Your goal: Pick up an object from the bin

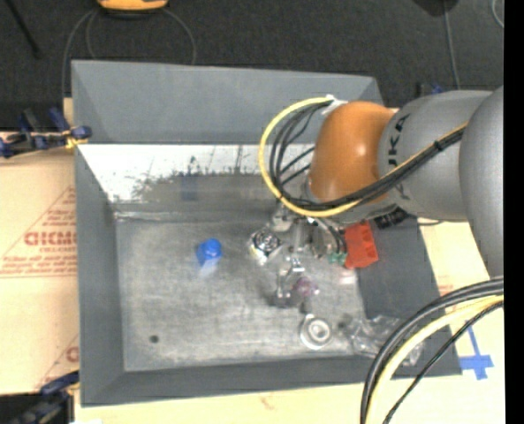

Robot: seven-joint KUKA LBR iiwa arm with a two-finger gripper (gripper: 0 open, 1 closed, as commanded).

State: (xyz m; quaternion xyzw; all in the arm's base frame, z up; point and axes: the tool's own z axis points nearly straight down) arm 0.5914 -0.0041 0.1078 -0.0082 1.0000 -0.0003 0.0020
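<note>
The bin [98, 307] has a scuffed floor. On its left half a blue cap [208, 252] lies alone, well apart from everything else. Right of the bin's middle the pincer [286, 288] hangs low over the floor, reaching down from the arm's orange cover [345, 153] near the far wall. I cannot tell whether the pincer is spread or pressed together, and nothing can be seen pinched in it. Just beside its tip, on the right, lies a small purplish bit [306, 286], the thing nearest to it; I cannot tell whether the two touch. Near the front wall, right of the pincer, lies a pale ring [315, 331]. A red block [360, 244] sits by the right wall, partly under the wrist. A clear wrapper [372, 329] lies in the front right corner, just beside the ring.
</note>
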